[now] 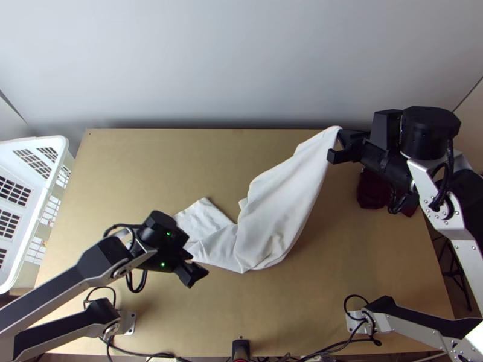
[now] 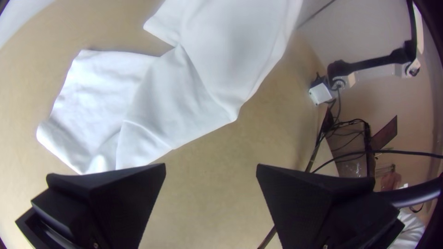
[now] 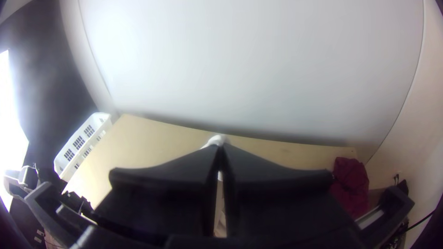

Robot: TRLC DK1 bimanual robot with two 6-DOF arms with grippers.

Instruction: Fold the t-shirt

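Observation:
A white t-shirt (image 1: 275,211) hangs from my right gripper (image 1: 339,146), which is shut on its upper end at the back right. The cloth slopes down to the left, and its lower part lies bunched on the table beside my left gripper (image 1: 192,269). In the left wrist view the shirt (image 2: 180,101) has a flat, squarish part on the table, and my left gripper (image 2: 211,170) stands open with bare table between its fingers. The right wrist view has my right gripper (image 3: 220,147) closed, with a bit of white shirt (image 3: 215,140) at its tips.
A white plastic basket (image 1: 36,181) stands at the table's left edge. Dark red cloth (image 1: 373,190) lies at the right, under the right arm. Bare table (image 1: 157,163) stretches across the back left, and cables run along the near edge.

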